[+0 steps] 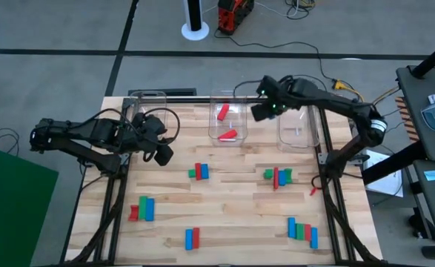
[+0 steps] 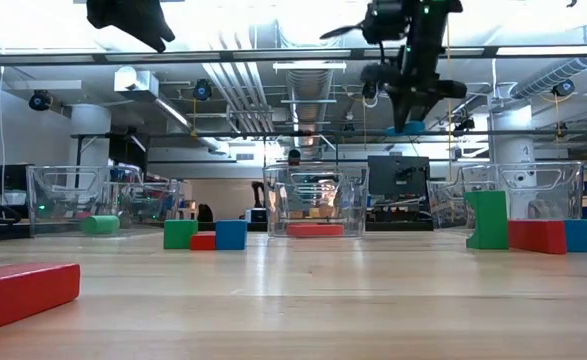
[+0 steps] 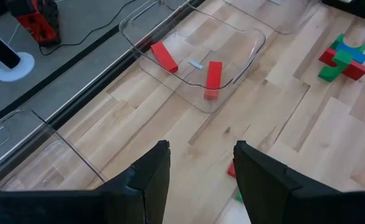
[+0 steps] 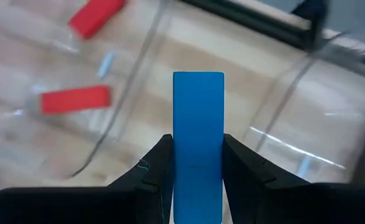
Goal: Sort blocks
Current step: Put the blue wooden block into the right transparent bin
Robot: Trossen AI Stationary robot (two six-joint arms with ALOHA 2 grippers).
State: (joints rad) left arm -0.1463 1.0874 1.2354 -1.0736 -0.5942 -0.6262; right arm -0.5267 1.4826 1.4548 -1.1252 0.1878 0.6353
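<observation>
The right pincer [image 4: 198, 163] is clamped on a blue block [image 4: 198, 124], carried high between the middle bin [image 1: 227, 119], which holds two red blocks [image 1: 222, 112], and the right bin [image 1: 300, 127], likely its destination. The left pincer [image 3: 198, 171] hangs open near the left bin [image 1: 144, 104].

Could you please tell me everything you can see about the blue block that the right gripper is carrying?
The blue block is a plain, solid-coloured rectangular bar with flat faces and crisp edges. It is clamped between the two dark fingers of the right gripper, sticking out lengthwise beyond them. It hangs well above the table, between the middle clear bin holding two red blocks and the right-hand bin. Nothing else touches it.
</observation>
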